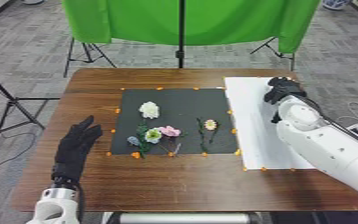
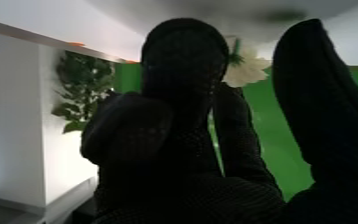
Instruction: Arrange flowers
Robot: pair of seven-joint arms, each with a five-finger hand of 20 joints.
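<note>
The flowers [image 1: 169, 131] are white, pink and cream; the mat [image 1: 180, 102] is dark grey, the sheet [image 1: 257, 125] white, the table [image 1: 184, 187] wood-grained brown, the cloth [image 1: 131, 20] green.

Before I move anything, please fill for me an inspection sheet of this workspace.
Surface: brown table, dark mat, white sheet.
Job's things: white flower and pink flower on the mat; pale bloom beside right hand, grip unclear.
Clutter: orange bits along mat and sheet edges.
Hands: left hand open, at the table's left; right hand over the sheet.
Cables: thin cables on floor, right side.
Surroundings: green cloth, tripod stands.
</note>
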